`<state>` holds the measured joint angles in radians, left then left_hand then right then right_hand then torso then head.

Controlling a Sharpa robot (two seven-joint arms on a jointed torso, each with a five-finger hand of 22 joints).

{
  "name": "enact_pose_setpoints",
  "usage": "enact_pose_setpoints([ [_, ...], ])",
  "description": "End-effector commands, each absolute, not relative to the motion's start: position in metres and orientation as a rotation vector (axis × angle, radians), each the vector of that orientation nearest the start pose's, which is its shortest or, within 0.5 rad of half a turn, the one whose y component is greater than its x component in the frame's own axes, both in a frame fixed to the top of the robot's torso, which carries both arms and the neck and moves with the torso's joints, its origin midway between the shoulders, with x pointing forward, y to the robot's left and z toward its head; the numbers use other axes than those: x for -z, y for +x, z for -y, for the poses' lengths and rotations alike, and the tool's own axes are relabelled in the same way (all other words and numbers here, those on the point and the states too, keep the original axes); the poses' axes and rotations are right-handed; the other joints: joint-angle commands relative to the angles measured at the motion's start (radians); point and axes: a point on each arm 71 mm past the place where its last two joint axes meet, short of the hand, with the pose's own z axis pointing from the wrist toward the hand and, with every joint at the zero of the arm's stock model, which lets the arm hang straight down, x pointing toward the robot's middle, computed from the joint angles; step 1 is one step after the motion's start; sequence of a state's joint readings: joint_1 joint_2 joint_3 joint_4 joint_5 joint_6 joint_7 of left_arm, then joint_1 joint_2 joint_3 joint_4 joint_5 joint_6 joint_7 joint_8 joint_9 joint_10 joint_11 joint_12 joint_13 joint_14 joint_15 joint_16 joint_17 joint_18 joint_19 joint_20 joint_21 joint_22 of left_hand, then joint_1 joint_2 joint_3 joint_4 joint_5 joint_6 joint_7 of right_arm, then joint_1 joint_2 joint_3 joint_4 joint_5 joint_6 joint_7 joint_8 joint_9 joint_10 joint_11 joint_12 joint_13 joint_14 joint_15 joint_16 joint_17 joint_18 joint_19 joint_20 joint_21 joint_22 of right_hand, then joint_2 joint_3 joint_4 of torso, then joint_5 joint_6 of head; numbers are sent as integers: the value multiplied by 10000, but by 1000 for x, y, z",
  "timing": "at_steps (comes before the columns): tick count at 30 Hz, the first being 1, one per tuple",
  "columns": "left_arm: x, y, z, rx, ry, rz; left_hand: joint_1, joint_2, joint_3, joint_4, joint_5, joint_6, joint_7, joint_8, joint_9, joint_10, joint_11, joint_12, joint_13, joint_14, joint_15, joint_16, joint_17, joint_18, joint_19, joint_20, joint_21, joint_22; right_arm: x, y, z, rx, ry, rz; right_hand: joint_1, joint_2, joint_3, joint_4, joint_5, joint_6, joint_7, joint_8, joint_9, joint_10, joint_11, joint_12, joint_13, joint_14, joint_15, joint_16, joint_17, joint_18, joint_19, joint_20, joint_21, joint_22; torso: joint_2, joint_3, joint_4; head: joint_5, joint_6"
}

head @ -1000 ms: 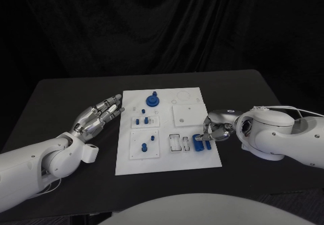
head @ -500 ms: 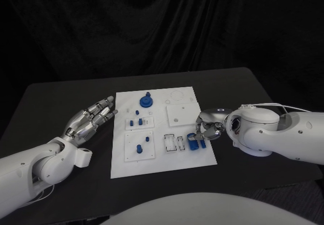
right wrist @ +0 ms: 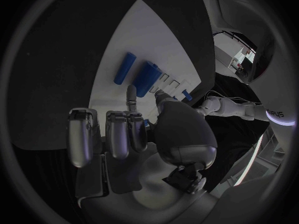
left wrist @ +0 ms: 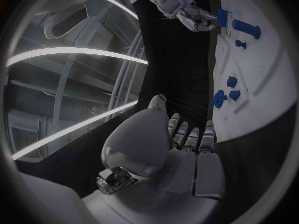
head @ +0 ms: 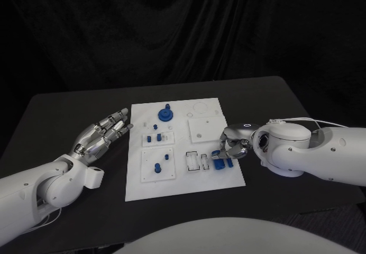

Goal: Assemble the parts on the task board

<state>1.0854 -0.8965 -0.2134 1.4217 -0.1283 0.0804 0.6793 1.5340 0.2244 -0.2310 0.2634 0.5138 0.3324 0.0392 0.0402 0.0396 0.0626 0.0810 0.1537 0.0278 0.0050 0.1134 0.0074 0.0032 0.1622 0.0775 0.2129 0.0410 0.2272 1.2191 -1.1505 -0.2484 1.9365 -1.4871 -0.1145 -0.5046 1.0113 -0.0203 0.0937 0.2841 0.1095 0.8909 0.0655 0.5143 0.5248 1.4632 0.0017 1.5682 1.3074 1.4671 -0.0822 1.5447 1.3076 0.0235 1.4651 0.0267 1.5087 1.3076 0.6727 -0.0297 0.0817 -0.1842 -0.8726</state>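
The white task board (head: 191, 185) lies mid-table. A thick blue cylinder (head: 218, 161) and a thin blue cylinder (head: 229, 161) lie side by side near its right edge. My right hand (head: 235, 145) hangs just over their far ends. In the right wrist view its thumb and one finger reach to the end of the thick cylinder (right wrist: 148, 78), with the thin cylinder (right wrist: 124, 68) beside it; nothing sits between them. My left hand (head: 103, 135) hovers open off the board's left edge, fingers straight and holding nothing.
A blue round part with a knob (head: 165, 114) stands at the board's far end. Small blue pegs (head: 155, 137) and a blue peg (head: 158, 168) stand in the left blocks. Rectangular slots (head: 197, 160) lie left of the cylinders. Black table (head: 305, 100) surrounds the board.
The camera shifted after the earliest frame. Since half a second ago my right hand has dropped slightly closer to the blue cylinders. The left hand and the parts have not moved.
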Motion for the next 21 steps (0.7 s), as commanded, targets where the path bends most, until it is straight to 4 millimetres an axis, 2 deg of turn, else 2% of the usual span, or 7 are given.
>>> enact_pose_setpoints([
  [1, 270, 439, -248, 18567, -9330, -14976, 101, -18, 35, -41, 65, -55, 14, -25, -13, -41, 0, -60, -12, -13, 47, -50, -14, 84, -1, 71, 58, -16, 237, 368, 247, -2813, -1091, -21112, -207, 64, -33, 67, -202, -36, -3, -27, 41, 1076, -56, 26, 2634, 907, -69, -69, 1954, -47, 773, -55, -56, 2385, 6, -7, 5, -38, 0],
  [6, 271, 440, -248, 18557, -9346, -15019, 109, -19, 40, -48, 71, -61, 14, -26, -14, -40, 0, -58, -12, -13, 49, -50, -14, 86, -1, 74, 58, -17, 240, 369, 246, -2833, -1111, -21166, -429, 155, -56, 75, -390, -31, -1, -88, 76, 1076, -56, 26, 2634, 902, -68, -81, 1924, -42, 762, -52, -72, 2378, 6, -2, 10, -20, 0],
  [11, 271, 440, -248, 18548, -9363, -15066, 124, -20, 48, -64, 83, -71, 19, -26, -14, -45, 1, -66, -13, -14, 52, -51, -15, 90, 2, 82, 60, -13, 243, 370, 245, -2838, -1145, -21214, -454, 178, -53, 71, -406, -41, 3, -111, 74, 1076, -53, 26, 2634, 899, -67, -87, 1911, -41, 761, -52, -73, 2377, -2, -4, -2, 1, 0],
  [16, 271, 440, -248, 18562, -9382, -15127, 140, -21, 58, -82, 95, -72, 31, -25, -13, -47, 4, -68, -12, -15, 54, -51, -15, 95, 3, 92, 60, -15, 247, 371, 243, -2797, -1240, -21357, -451, 213, -35, 54, -385, -54, 8, -151, 67, 1076, -49, 26, 2634, 896, -66, -96, 1894, -35, 751, -51, -95, 2369, -5, -5, -13, 23, 0],
  [21, 272, 440, -247, 18575, -9402, -15184, 153, -22, 66, -97, 105, -69, 43, -23, -12, -48, 10, -68, -12, -12, 58, -50, -14, 98, 4, 101, 61, -14, 253, 370, 242, -2852, -1192, -21597, -336, 240, 19, 2, -179, -22, 20, -289, 45, 1076, -38, 26, 2634, 891, -59, -104, 1872, -31, 742, -45, -108, 2363, 0, 2, -7, 46, 0],
])
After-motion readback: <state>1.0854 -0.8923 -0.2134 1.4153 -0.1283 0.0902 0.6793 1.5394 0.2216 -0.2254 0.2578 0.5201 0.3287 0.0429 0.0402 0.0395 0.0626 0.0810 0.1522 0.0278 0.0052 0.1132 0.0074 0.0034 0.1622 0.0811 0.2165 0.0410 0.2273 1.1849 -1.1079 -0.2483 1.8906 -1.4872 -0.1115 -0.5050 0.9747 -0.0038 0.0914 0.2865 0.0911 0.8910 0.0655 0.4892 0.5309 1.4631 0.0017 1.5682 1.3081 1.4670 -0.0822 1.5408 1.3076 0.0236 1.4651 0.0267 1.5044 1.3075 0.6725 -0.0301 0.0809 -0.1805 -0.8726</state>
